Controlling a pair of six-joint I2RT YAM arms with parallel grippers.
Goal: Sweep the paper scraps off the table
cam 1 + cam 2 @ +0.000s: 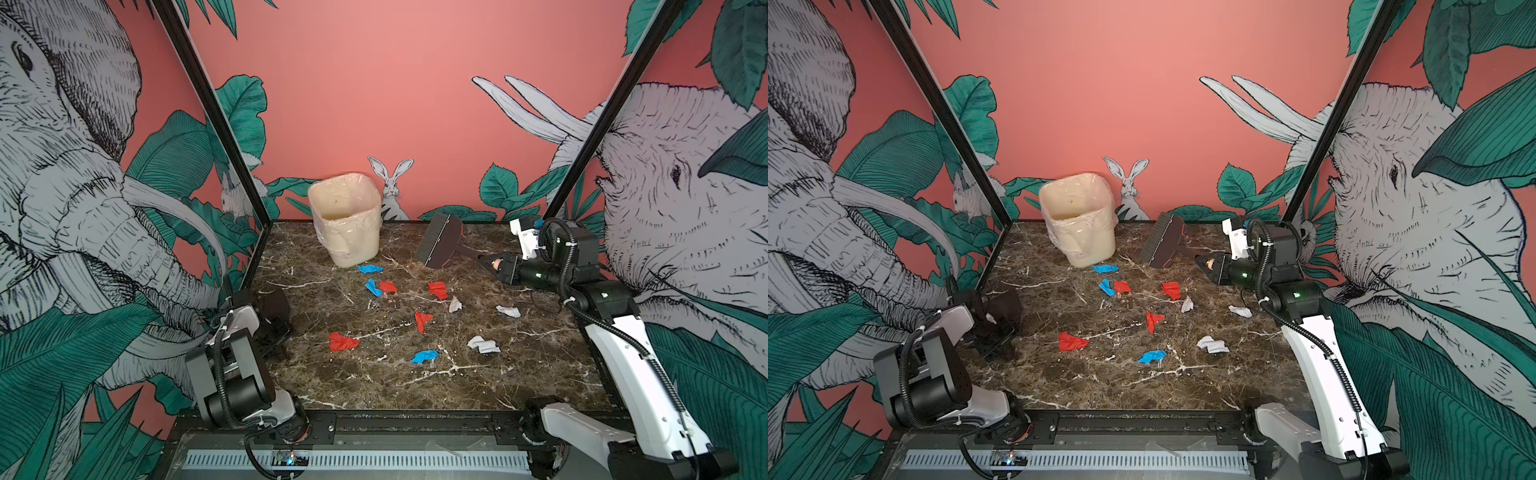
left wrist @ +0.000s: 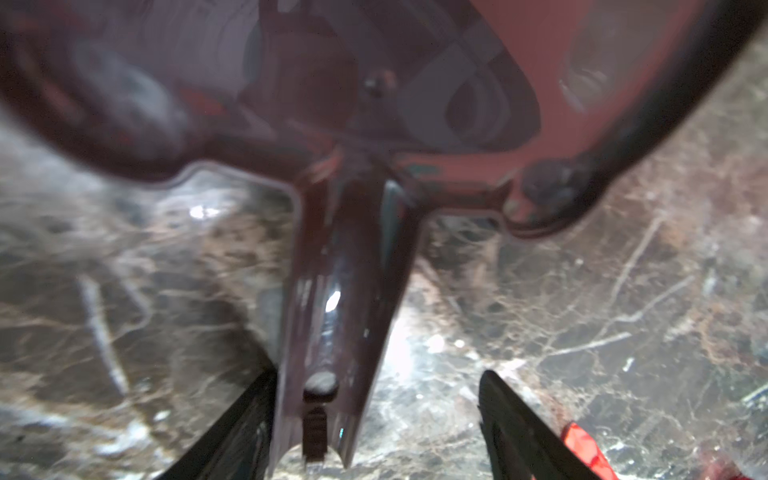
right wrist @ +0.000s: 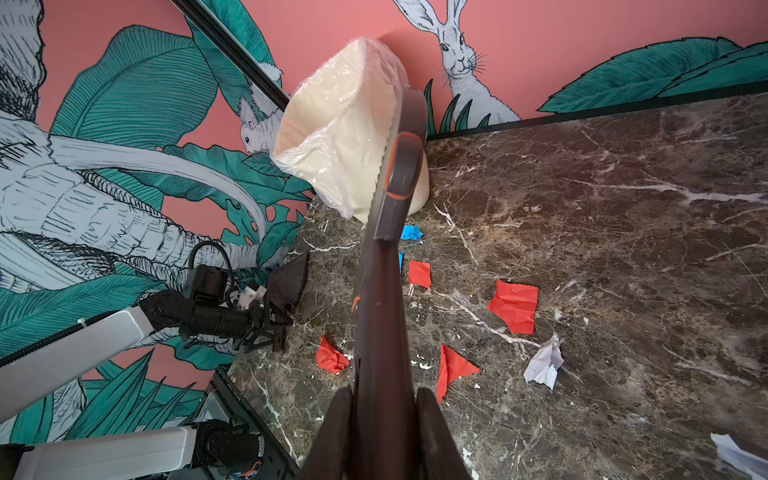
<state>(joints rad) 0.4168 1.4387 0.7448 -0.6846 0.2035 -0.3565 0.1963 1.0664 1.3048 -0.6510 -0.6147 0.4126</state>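
At the left edge of the table (image 1: 519,374), my left gripper (image 2: 376,382) stood with its jaws spread to either side of the dustpan handle (image 2: 345,291). One finger (image 2: 245,424) lay against or just beside the handle; the other (image 2: 507,424) stood apart from it. No grip was made on the dustpan (image 1: 276,305). My right gripper (image 3: 384,392) was pressed together on the handle of the hand brush (image 1: 440,241). The brush hung tilted over the far right of the table, its bristles apparently clear of the surface, near the plastic-lined bin (image 1: 357,245).

Judgement on the step in hand: taking up the dustpan. To do it well, I should centre the handle between the fingers before closing, since it sat off to one side. The jaws should close squarely across the handle, well back from the pan body. I should lift only once the pinch is firm, so the pan's lip can later be laid flat on the marble. The wrist picture was blurred, so contact could not be confirmed.

The paper scraps (image 1: 423,320), ten counted in red, blue and white, lay loose across the middle of the table, mostly between the dustpan side and the brush side. Nearest the left jaws was a crumpled red scrap (image 1: 343,341), near but not touching. The brush head stood apart from the blue scrap (image 1: 370,269) at the bin's foot.
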